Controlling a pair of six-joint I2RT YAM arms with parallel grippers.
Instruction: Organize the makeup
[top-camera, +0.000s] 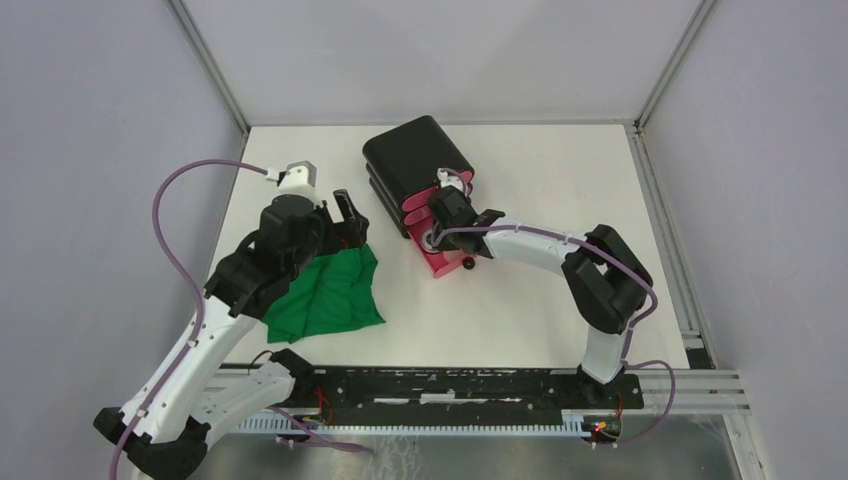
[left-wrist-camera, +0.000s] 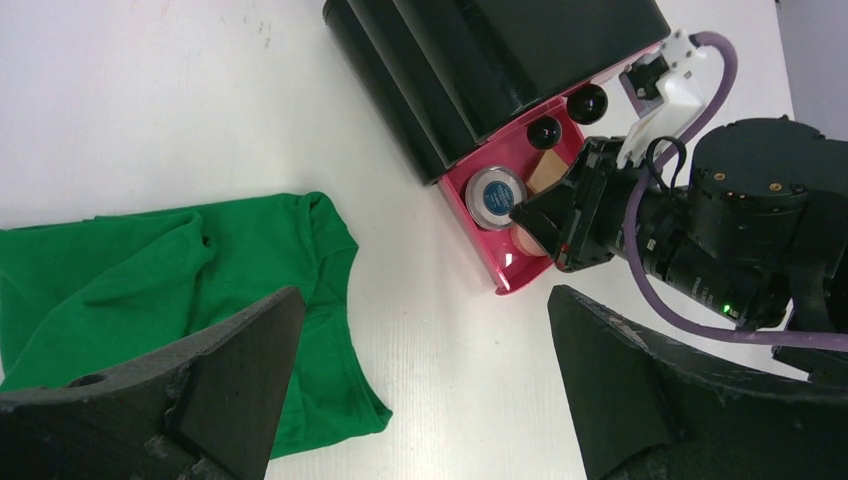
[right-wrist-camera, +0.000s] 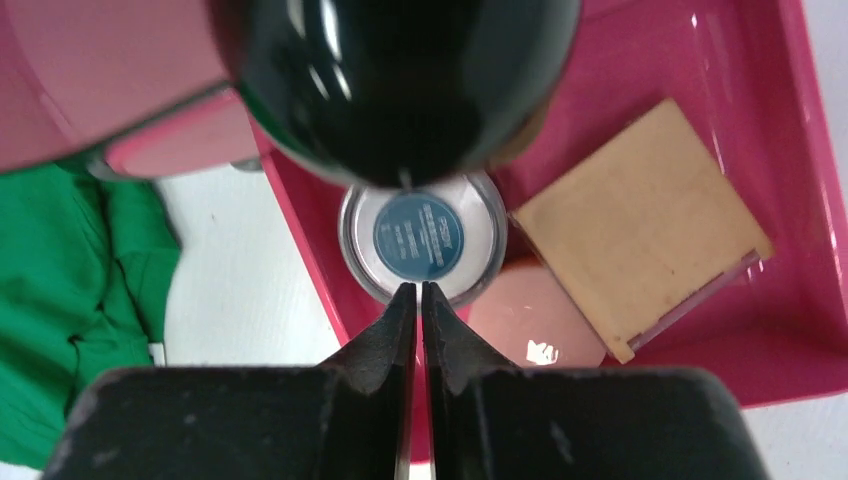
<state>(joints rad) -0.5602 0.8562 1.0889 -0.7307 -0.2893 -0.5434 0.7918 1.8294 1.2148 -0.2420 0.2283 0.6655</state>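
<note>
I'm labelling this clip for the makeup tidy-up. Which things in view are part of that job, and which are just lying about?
Part of the job:
round compact
tan square pad
pink round puff
All three lie in the open pink drawer of the black box.

Lying about:
green cloth, crumpled

A black knob (right-wrist-camera: 400, 80) crowds my path to the compact (right-wrist-camera: 422, 235). Bare table (top-camera: 480, 310) lies open between green cloth (top-camera: 325, 295) and pink drawer (right-wrist-camera: 770, 120).
</note>
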